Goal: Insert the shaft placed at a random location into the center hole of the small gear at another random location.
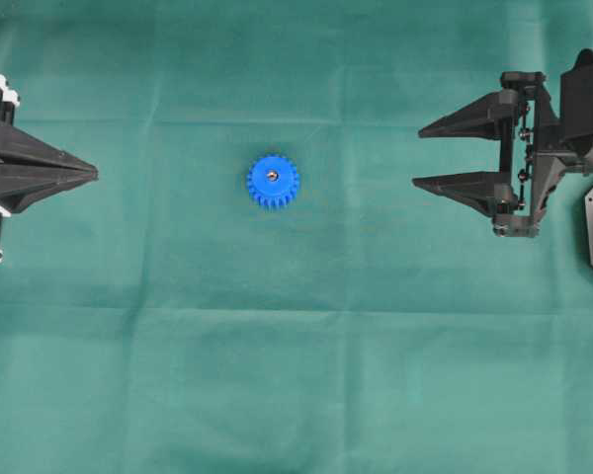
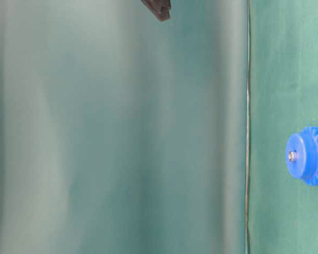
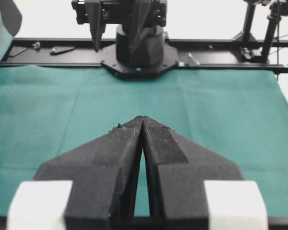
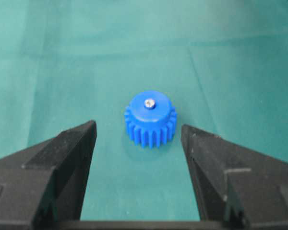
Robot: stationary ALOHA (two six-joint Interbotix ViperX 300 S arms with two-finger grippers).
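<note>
- The small gear (image 1: 273,181) lies flat on the green cloth of the surface (image 1: 296,375), a little left of the middle in the overhead view, between the two arms and touching neither.
- The shaft (image 1: 273,175) shows as a small silver dot in the center hole of the gear's top face; the right wrist view gives the same bright spot (image 4: 149,102) in the middle of the blue face. It appears already seated — only its end shows.
- Long axis: the pin stands upright, pointing straight up from the cloth, in line with the gear's own axis. How far it sticks out above the face cannot be told; the table-level view suggests it is nearly flush.
- The right tool (image 1: 417,156) has its fingers wide apart with nothing between them. The gear lies ahead of it along its pointing line, well apart, centred in the gap in the wrist view.
- The left tool (image 1: 96,174) has its fingers pressed together, holding nothing, and points at the gear from the opposite side.
- In the overhead view the right tool looks slightly the nearer of the two.
- Judgement: the insertion looks done, so what follows turns only on keeping clear of the gear — no fresh approach seems needed.
</note>
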